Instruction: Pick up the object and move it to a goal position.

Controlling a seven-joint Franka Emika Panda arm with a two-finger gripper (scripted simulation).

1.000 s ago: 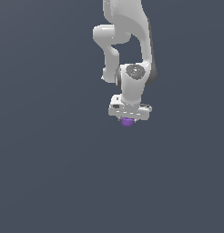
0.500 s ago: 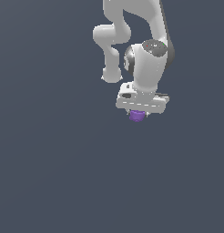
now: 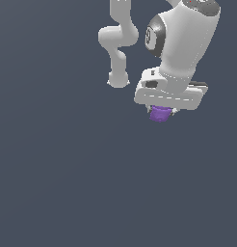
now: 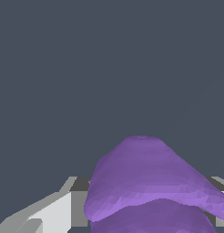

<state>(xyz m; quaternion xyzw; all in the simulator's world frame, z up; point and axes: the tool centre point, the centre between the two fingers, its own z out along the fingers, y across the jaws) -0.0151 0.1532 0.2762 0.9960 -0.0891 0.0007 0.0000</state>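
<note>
A: Hand (image 3: 162, 112) state?
B: Clamped on the purple object (image 3: 160, 114), which pokes out just under the white hand body.
A: Wrist cam?
B: Object (image 4: 145, 182) fills the foreground btwn the fingers (image 4: 45, 211); plain grey behind.

The object (image 3: 160, 114) sits between the fingers (image 3: 174, 112), directly under the arm's (image 3: 183, 43) wrist, its lower part sticking out below the fingertips. In the wrist view the object (image 4: 150, 184) lies between the fingers (image 4: 50, 211), one on each side, touching it.
</note>
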